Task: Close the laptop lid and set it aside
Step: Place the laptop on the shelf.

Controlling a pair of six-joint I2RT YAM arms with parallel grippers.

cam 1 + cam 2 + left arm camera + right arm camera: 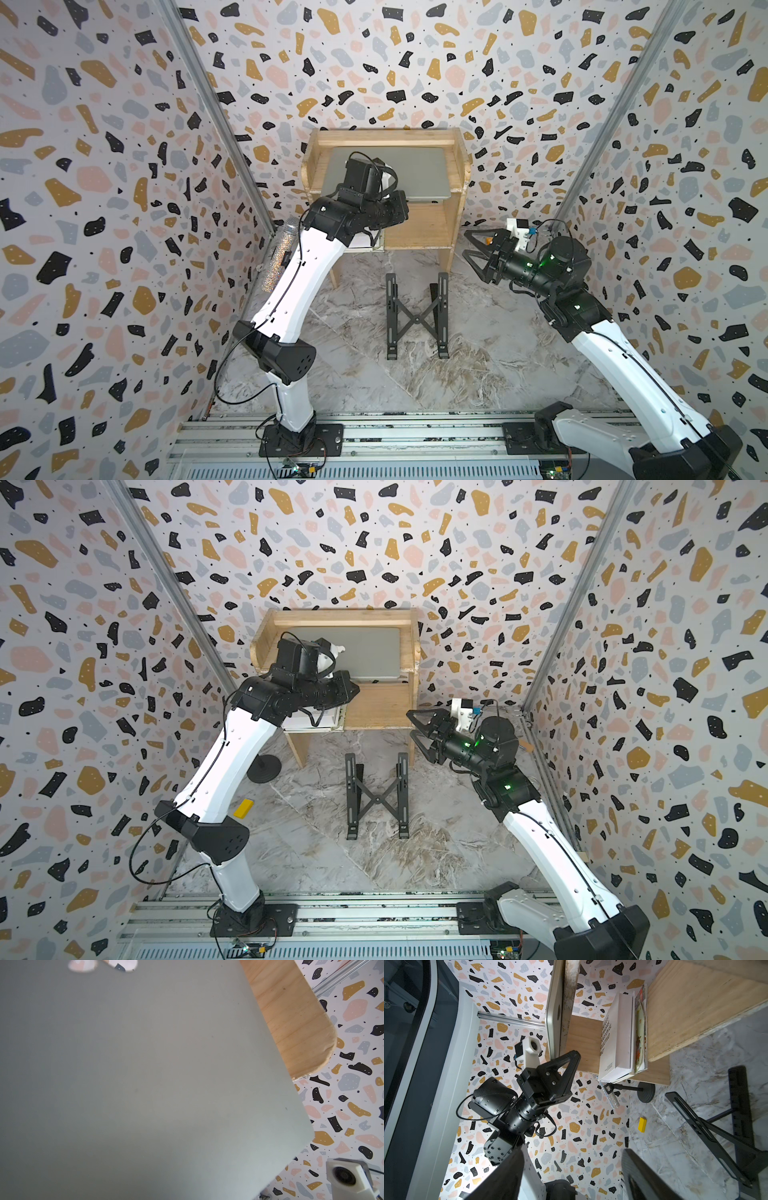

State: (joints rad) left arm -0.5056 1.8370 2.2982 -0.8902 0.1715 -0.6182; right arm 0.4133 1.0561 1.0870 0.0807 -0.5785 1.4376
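Note:
The laptop (419, 174) lies flat on the top board of a wooden shelf unit (415, 136) against the back wall, in both top views. The laptop lid (145, 1084) is down; its plain grey outer face fills the left wrist view. My left gripper (573, 1055) is shut with nothing between its fingers, its tip at the front edge of the laptop (553, 1012) and the top board. My left gripper (404, 208) reaches there over the shelf's front left. My right gripper (471, 253) hangs open and empty above the floor, right of the shelf, apart from the laptop.
A black X-shaped folding stand (417, 316) lies on the marble floor in front of the shelf. Books (616, 1036) sit on the lower board. A glittery microphone (282, 257) on a round base (264, 766) and a yellow block (243, 808) are at the left.

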